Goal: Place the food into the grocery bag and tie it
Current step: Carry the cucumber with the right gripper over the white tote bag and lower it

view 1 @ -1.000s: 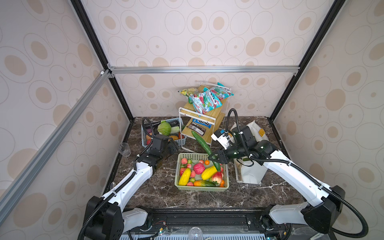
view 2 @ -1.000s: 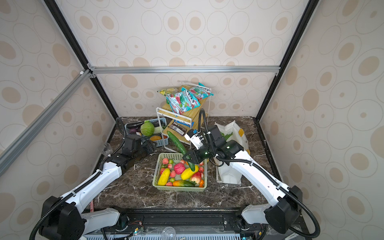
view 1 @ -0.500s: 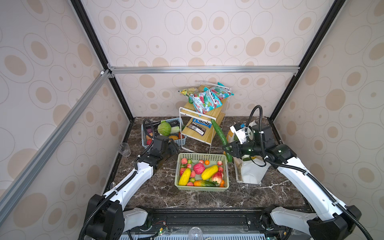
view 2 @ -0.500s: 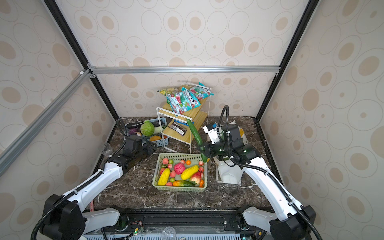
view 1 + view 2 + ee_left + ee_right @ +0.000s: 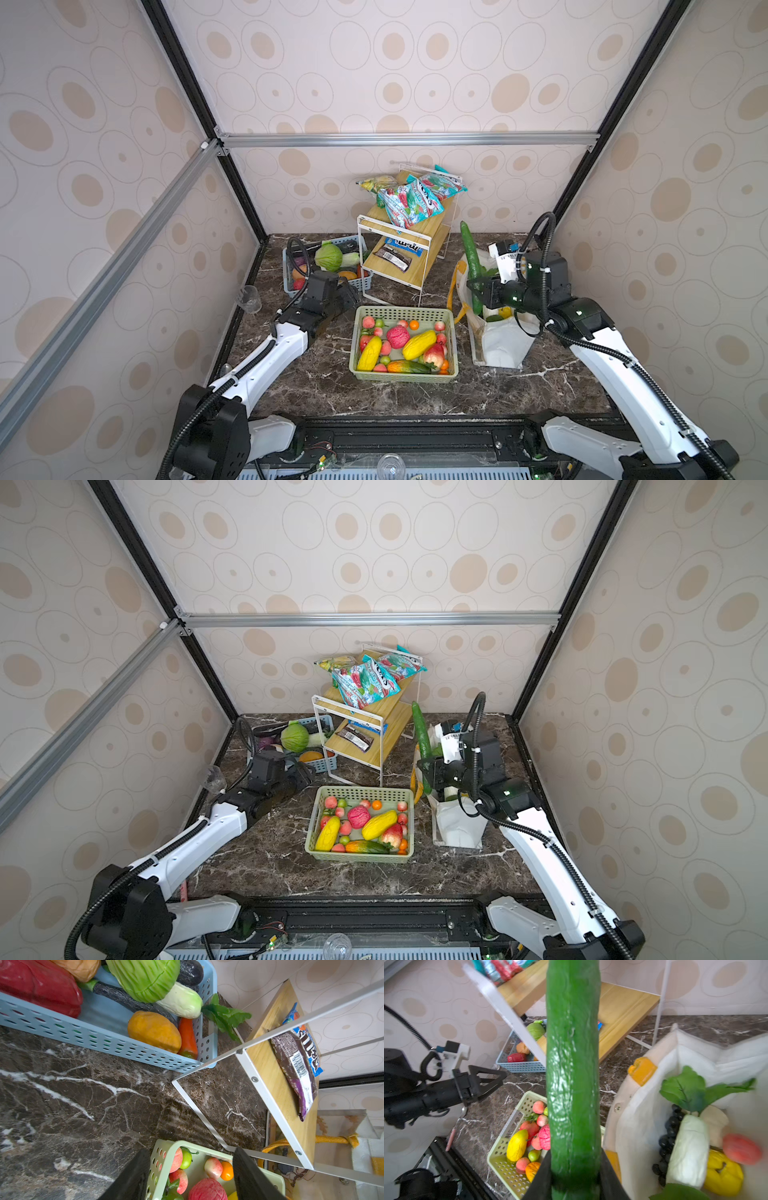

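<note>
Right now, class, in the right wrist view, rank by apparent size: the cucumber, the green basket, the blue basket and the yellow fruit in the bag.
1. cucumber, though its nearness to the camera inflates it.
2. green basket.
3. blue basket and yellow fruit look about alike; I won't rank them.

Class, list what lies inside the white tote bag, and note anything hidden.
Inside the white tote bag: leafy greens, dark grapes, a white radish, a yellow fruit and a blurred reddish fruit. Whatever lies beneath them is covered.
</note>
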Action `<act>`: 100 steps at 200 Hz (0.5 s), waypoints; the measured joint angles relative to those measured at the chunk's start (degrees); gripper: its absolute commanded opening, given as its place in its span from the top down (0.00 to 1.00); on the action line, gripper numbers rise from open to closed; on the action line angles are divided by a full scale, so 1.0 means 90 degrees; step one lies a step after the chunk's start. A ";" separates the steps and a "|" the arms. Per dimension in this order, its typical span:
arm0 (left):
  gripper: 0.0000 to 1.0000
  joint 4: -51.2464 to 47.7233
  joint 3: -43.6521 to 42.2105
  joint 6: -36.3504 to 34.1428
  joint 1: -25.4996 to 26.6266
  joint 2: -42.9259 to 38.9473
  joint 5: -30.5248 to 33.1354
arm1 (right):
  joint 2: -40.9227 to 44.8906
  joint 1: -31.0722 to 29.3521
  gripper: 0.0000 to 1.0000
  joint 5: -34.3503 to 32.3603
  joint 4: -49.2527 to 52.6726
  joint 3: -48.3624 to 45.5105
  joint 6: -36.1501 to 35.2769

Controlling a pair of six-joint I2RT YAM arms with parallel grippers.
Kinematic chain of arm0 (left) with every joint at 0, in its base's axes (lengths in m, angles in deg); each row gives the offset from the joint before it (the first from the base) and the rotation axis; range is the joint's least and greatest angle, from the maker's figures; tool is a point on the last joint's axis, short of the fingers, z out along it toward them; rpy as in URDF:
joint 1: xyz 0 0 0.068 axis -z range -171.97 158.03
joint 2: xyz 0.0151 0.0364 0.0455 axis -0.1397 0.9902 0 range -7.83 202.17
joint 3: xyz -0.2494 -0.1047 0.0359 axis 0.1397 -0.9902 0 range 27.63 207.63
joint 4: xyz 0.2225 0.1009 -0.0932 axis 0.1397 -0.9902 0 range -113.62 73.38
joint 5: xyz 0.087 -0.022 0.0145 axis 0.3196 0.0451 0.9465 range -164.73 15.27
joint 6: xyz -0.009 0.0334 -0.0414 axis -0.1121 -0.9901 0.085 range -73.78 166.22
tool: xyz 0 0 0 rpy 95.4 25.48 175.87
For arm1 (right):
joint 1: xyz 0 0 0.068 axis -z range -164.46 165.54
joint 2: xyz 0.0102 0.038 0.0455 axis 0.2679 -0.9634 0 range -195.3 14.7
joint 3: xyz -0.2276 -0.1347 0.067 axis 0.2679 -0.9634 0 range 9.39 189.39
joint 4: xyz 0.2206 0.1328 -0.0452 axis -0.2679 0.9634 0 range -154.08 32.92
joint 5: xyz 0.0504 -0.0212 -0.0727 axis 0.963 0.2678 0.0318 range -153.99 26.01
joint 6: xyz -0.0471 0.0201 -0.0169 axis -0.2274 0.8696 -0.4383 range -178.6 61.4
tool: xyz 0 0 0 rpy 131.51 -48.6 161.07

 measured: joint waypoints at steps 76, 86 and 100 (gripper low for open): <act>0.36 0.0000 0.0000 -0.0032 -0.0005 0.0000 0.0002 | -0.0670 0.0619 0.79 -0.1003 0.0085 -0.0036 0.0379; 0.36 0.0000 0.0000 -0.0032 -0.0005 0.0000 0.0002 | -0.0733 0.0639 0.78 -0.1105 0.0075 -0.0036 0.0376; 0.36 0.0000 0.0000 -0.0032 -0.0007 0.0000 0.0002 | -0.0852 0.0639 0.78 -0.1226 0.0080 -0.0036 0.0372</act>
